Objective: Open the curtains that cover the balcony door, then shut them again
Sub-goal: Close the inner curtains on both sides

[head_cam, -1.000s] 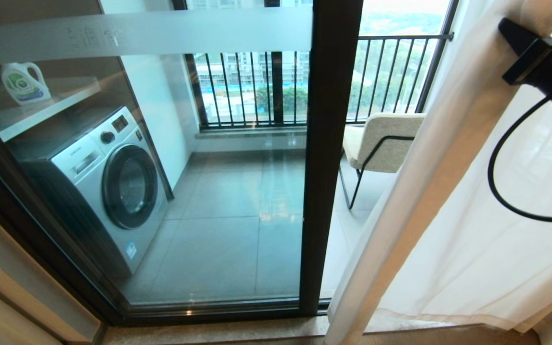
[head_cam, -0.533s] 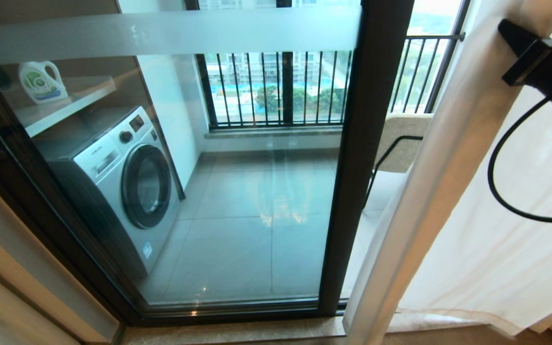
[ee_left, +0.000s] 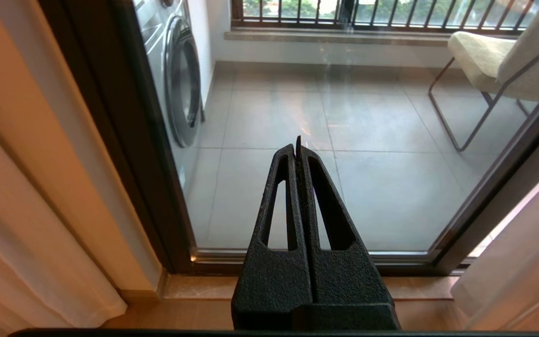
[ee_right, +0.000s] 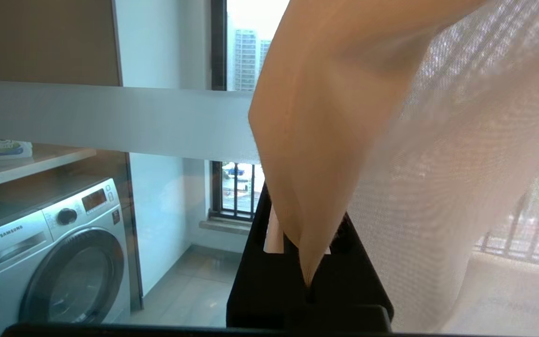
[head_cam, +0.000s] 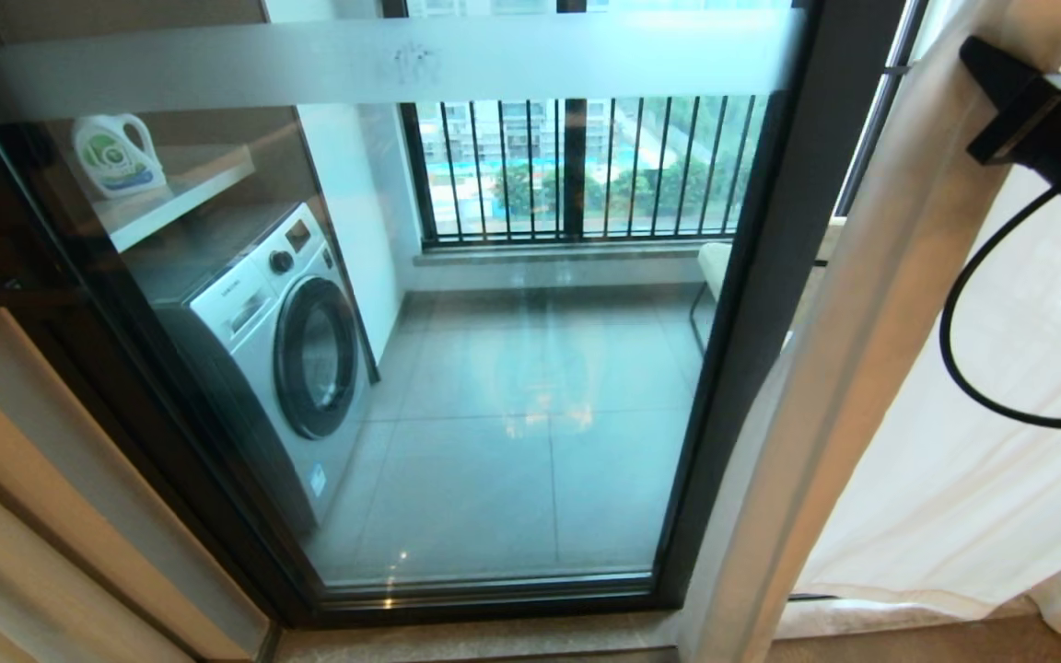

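The balcony door (head_cam: 752, 368) is glass in a dark frame with a frosted band (head_cam: 355, 64) across it. The curtains (head_cam: 954, 460) hang at the right as sheer white fabric, and their beige leading edge (head_cam: 844, 368) lies against the door's dark upright. My right gripper (head_cam: 1000, 92) is high at the right, shut on that edge. In the right wrist view the fold of curtain (ee_right: 325, 140) runs down between the black fingers (ee_right: 251, 262) of the right gripper (ee_right: 304, 220). My left gripper (ee_left: 297, 147) hangs low before the door sill, shut and empty.
Behind the glass stand a washing machine (head_cam: 282, 350), a detergent bottle (head_cam: 116, 157) on a shelf, a beige chair (ee_left: 494, 56) and a black railing (head_cam: 586, 166). A tan drape (head_cam: 24, 516) hangs at the left. A black cable (head_cam: 954, 368) loops below the right wrist.
The whole scene has slid rightward in the picture, so the camera moved left. The right gripper kept the curtain, whose edge now reaches the door's upright and helps hide most of the chair.
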